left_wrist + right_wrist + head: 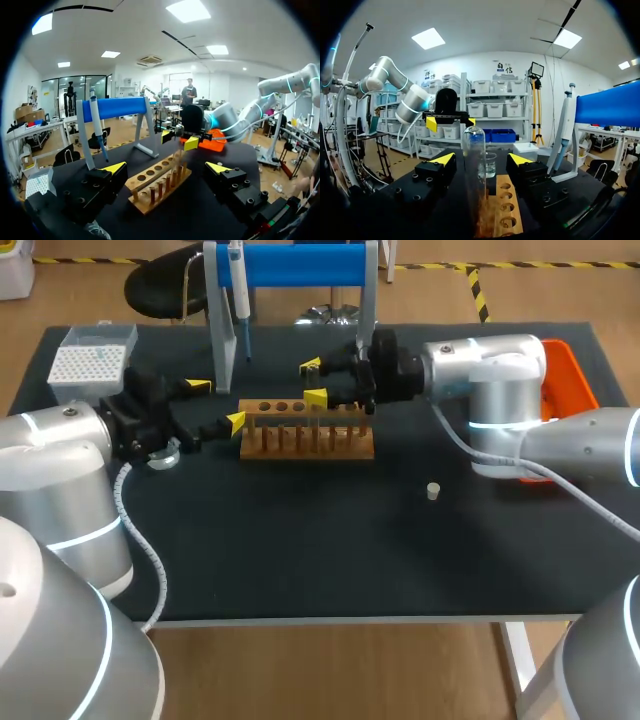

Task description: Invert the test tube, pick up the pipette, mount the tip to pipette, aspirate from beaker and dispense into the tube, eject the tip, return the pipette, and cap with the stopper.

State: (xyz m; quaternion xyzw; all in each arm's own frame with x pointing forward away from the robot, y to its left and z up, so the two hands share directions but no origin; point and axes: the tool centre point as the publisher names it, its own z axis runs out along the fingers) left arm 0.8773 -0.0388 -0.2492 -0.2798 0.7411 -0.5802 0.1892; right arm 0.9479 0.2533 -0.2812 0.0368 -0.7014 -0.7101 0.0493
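Observation:
A clear test tube [473,150] stands in the wooden rack [300,440] with its rounded end up. My right gripper [314,382] is at the rack's middle, open, with the tube between its fingers and a small gap on each side. My left gripper [216,403] is open and empty at the rack's left end. The white pipette [240,290] hangs on the blue-topped stand [300,265] behind the rack. Past the rack, near my left gripper, a glass beaker [490,165] shows in the right wrist view. A small pale stopper [433,490] lies on the mat, right of the rack.
A white tip box [90,358] sits at the back left. At the back right, under my right arm, is an orange tray [568,375]. The black mat [330,540] in front of the rack carries only the stopper.

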